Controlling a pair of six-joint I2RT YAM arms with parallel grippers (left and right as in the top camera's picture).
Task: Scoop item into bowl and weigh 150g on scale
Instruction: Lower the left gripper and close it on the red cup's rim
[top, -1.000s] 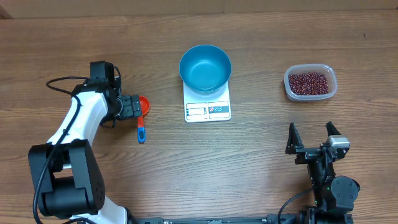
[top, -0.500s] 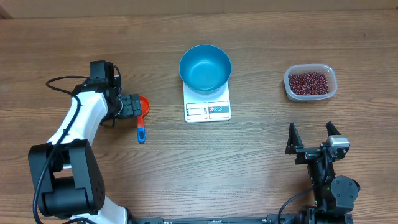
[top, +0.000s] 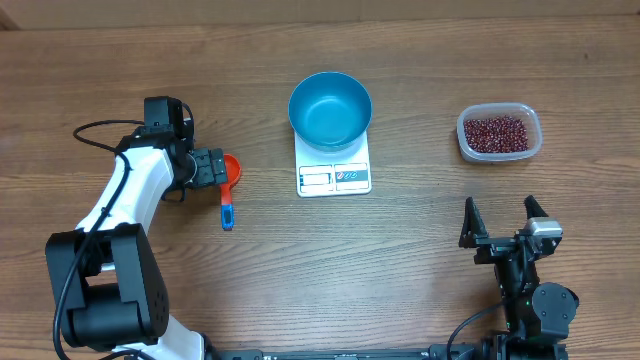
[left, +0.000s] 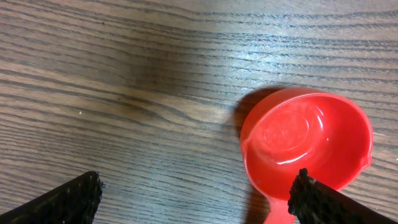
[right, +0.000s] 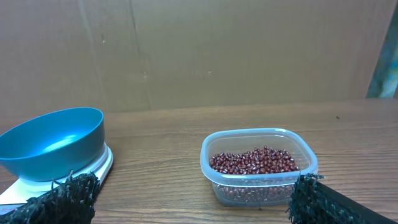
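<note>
The blue bowl (top: 330, 110) sits empty on the white scale (top: 334, 177) at the table's middle back. The item, dark red beans (top: 496, 131), fills a clear tub at the right. An orange-red scoop (top: 230, 178) with a blue handle lies left of the scale. My left gripper (top: 218, 169) is open and low over the scoop's cup (left: 308, 146), which lies by one fingertip (left: 318, 200); nothing is gripped. My right gripper (top: 500, 215) stands open near the front edge, facing the beans (right: 252, 160) and the bowl (right: 53, 143).
The clear rectangular tub (right: 258, 149) stands on the wood table to the right of the scale (right: 93, 169). A brown cardboard wall runs behind the table. A black cable loops beside the left arm (top: 95, 132).
</note>
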